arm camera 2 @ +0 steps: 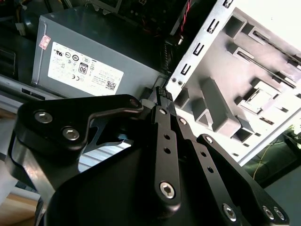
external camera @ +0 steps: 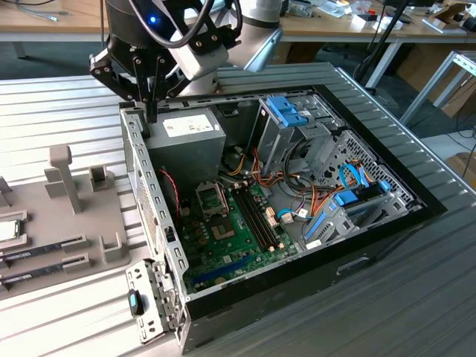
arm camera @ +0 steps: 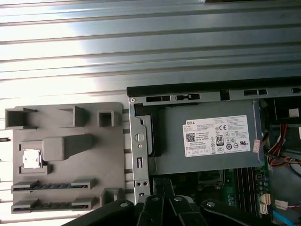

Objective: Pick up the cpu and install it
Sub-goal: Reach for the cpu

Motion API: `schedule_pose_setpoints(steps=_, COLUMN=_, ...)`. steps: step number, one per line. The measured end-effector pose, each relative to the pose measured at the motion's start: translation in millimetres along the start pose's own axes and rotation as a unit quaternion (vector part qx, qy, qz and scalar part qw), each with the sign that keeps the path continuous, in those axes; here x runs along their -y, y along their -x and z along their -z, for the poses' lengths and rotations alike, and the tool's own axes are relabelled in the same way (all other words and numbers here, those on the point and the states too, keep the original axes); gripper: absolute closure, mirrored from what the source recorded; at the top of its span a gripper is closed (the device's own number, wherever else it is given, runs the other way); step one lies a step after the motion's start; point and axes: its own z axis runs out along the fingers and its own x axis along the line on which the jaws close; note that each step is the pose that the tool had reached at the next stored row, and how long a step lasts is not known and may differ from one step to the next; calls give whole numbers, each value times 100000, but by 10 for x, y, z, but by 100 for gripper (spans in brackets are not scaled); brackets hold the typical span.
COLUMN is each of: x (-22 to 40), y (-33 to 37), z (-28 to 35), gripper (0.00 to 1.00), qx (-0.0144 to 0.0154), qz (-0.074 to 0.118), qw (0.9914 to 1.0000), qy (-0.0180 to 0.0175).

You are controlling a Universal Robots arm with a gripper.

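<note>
Holding the gripper [external camera: 152,111] clenched on nothing, hovering above the case wall [external camera: 141,175] beside the power supply [external camera: 190,137]
Sighting the cpu [external camera: 7,230] lying flat in a pocket of the grey tray [external camera: 44,212] on the worktop [external camera: 74,97], outside the case, well apart from the gripper toward the exterior view's left
</note>
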Motion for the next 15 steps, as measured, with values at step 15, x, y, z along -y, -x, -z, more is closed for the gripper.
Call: schedule_pose_setpoints(steps=15, x=8, y=-111, z=3, gripper=89, qx=0, qz=-4, qw=100000, qy=-1)
